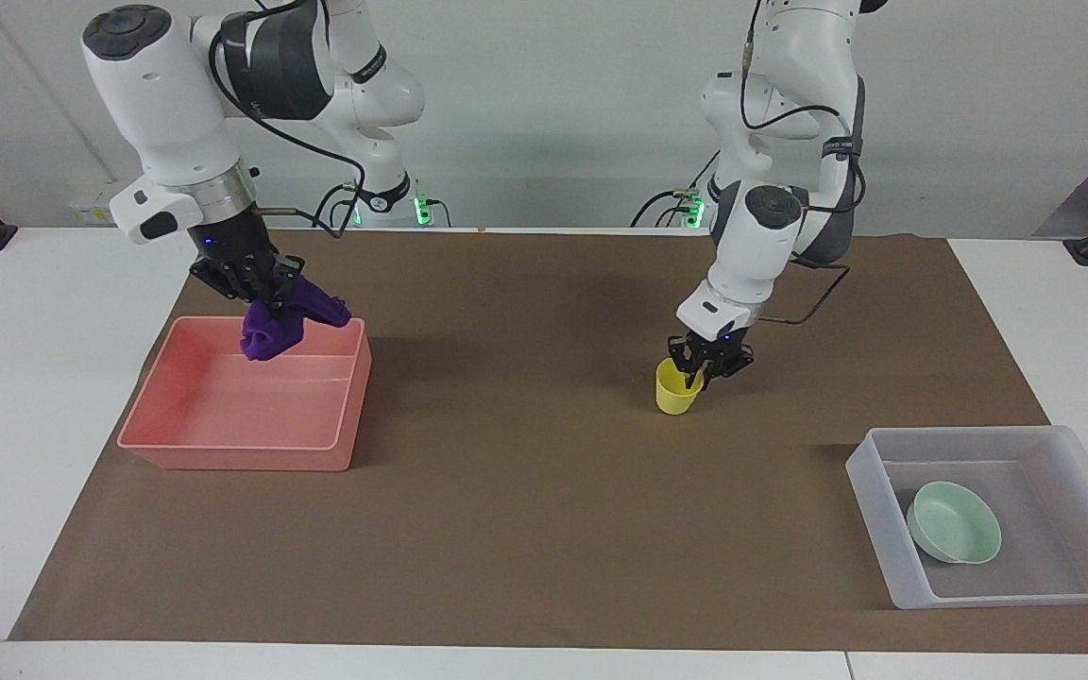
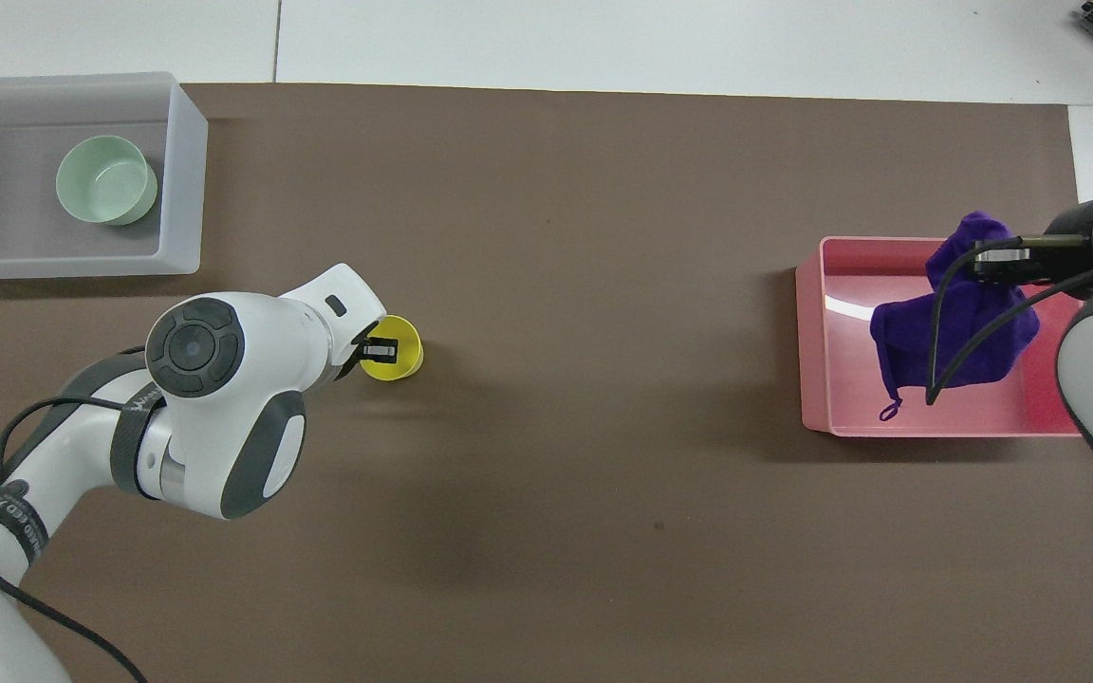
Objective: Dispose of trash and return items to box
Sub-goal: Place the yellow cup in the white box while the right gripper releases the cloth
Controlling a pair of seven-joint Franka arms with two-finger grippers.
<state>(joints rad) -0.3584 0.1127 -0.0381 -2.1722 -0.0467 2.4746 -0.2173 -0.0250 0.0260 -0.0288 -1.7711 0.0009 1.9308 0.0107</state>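
The trash, a deep-purple cloth (image 1: 284, 321) (image 2: 954, 332), hangs in the air over the pink tray (image 1: 232, 458) (image 2: 812, 351), with my right gripper (image 1: 256, 288) (image 2: 983, 261) shut on its top. A yellow cup (image 1: 674, 395) (image 2: 401, 343) stands on the brown mat near the table's middle. My left gripper (image 1: 700, 368) (image 2: 380, 351) is shut on its rim, one finger inside the cup. The mint-green bowl (image 1: 955, 521) (image 2: 105, 178) lies in the translucent whitish box (image 1: 870, 491) (image 2: 184, 161) at the left arm's end of the table.
The pink tray holds nothing on its floor. A brown mat (image 1: 525, 529) covers most of the white table. The whitish box lies farther from the robots than the cup.
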